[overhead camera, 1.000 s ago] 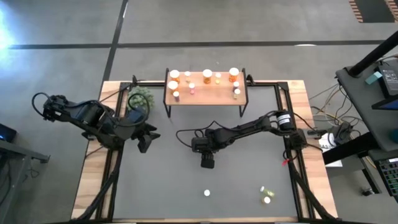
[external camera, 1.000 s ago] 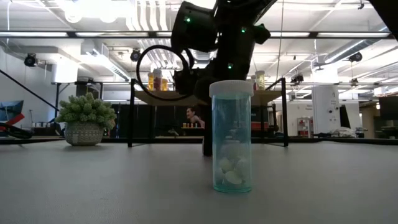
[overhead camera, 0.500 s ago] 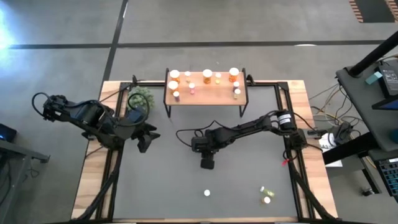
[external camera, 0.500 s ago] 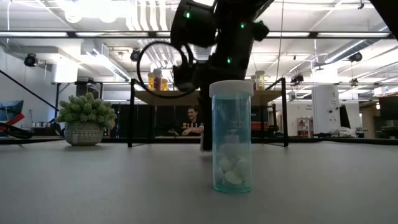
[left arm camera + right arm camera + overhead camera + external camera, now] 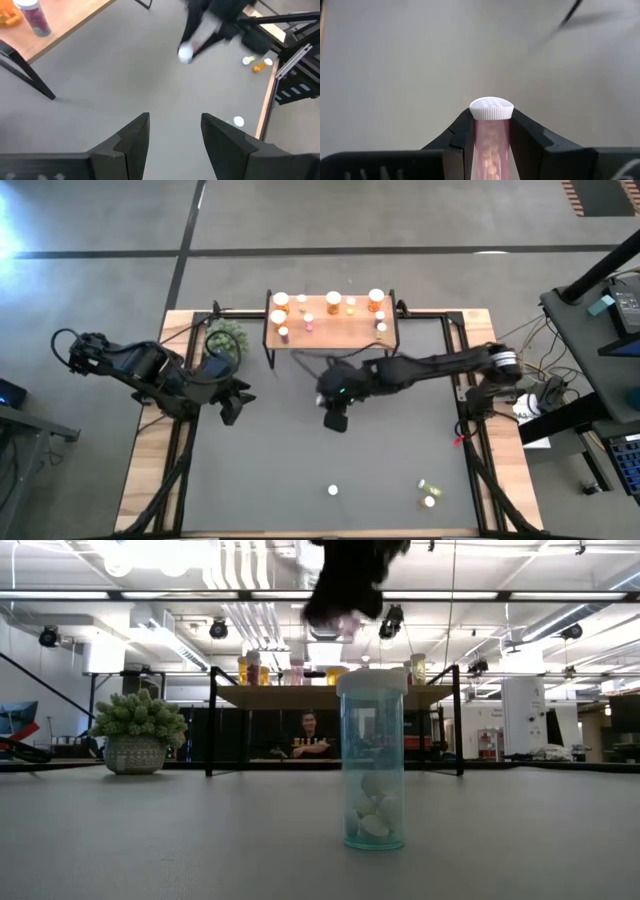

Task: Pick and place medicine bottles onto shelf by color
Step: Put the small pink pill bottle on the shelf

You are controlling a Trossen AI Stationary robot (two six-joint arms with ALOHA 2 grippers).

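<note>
My right gripper (image 5: 335, 420) hangs above the middle of the dark mat, near the shelf's front, shut on a pink bottle (image 5: 491, 145) with a white cap. The light-wood shelf (image 5: 345, 329) stands at the far edge with several orange, pink and yellow-green bottles upright on it. A clear bottle of white pills (image 5: 373, 760) stands upright on the mat near the front edge (image 5: 332, 490). One yellow-green bottle lies at the front right, and an orange one stands beside it. My left gripper (image 5: 238, 405) waits open and empty at the mat's left. My right gripper pinches the pink bottle's body (image 5: 491, 131) just below the cap between its two fingers. The bottle lies along the fingers, and its white cap (image 5: 491, 107) sticks out past the fingertips. The fingers slant downward. The bottle is lifted clear of the mat.
A green spiky plant in a pot (image 5: 225, 338) stands left of the shelf. The shelf's thin black legs (image 5: 210, 720) reach down to the mat. A person (image 5: 310, 735) sits in the room beyond the table. Black frame rails run along both sides of the mat.
My right gripper has shut on the pink bottle, risen from the mat and gone a little toward the far edge and the shelf. The bottle is now lifted clear. The right arm has stretched out higher over the mat.
</note>
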